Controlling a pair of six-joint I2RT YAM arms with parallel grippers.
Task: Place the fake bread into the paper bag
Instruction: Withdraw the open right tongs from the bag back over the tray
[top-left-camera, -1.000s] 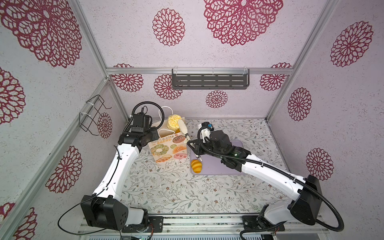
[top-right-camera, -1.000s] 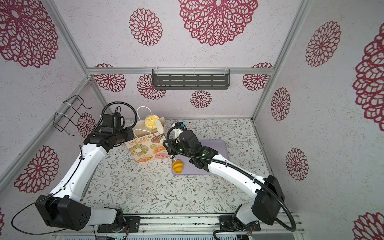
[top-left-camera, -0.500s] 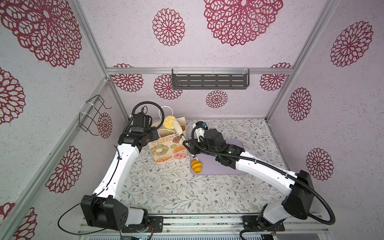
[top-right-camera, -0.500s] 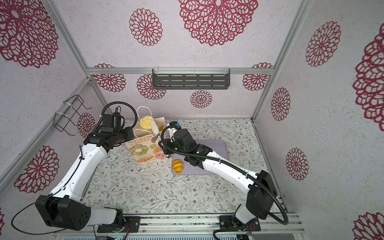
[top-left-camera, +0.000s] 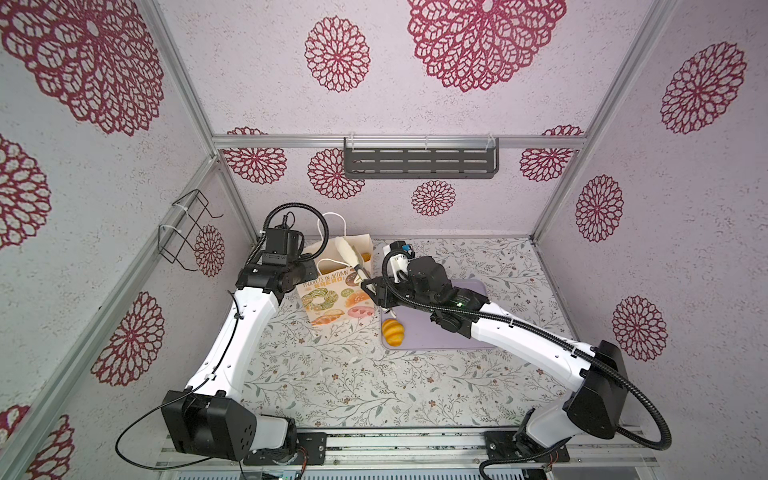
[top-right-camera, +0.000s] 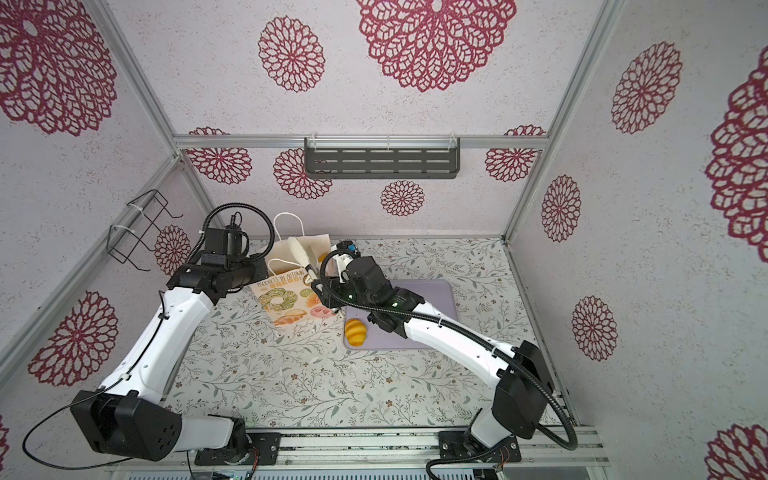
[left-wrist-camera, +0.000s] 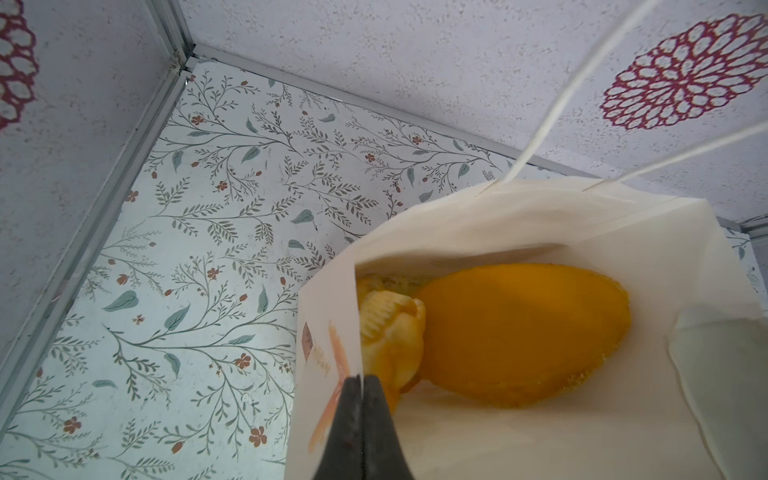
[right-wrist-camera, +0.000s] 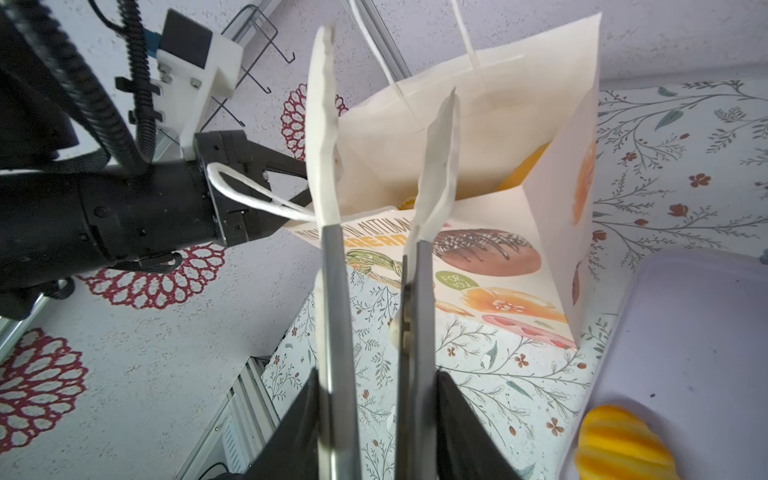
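Observation:
The paper bag (top-left-camera: 332, 291) (top-right-camera: 286, 293) stands open at the back left of the table. My left gripper (left-wrist-camera: 363, 380) (top-left-camera: 311, 269) is shut on the bag's side rim. Inside lie an orange loaf (left-wrist-camera: 523, 332) and a pale yellow bun (left-wrist-camera: 390, 332). My right gripper (right-wrist-camera: 376, 386) (top-left-camera: 372, 286), partly open, holds metal tongs (right-wrist-camera: 332, 291). Their white tips (top-left-camera: 351, 255) stand apart over the bag's mouth with nothing between them. One ridged orange-yellow piece of fake bread (top-left-camera: 393, 331) (top-right-camera: 355, 332) (right-wrist-camera: 623, 444) lies on the lilac tray (top-left-camera: 465, 336).
The lilac tray (top-right-camera: 432, 299) lies flat to the right of the bag, under my right arm. A wire rack (top-left-camera: 187, 232) hangs on the left wall and a black shelf (top-left-camera: 419, 164) on the back wall. The bag's cord handles (top-left-camera: 332, 220) stick up.
The right arm has carried the tongs left over the bag's mouth. Their tips have spread, and the yellow bun they held is no longer between them. The left gripper has kept its hold.

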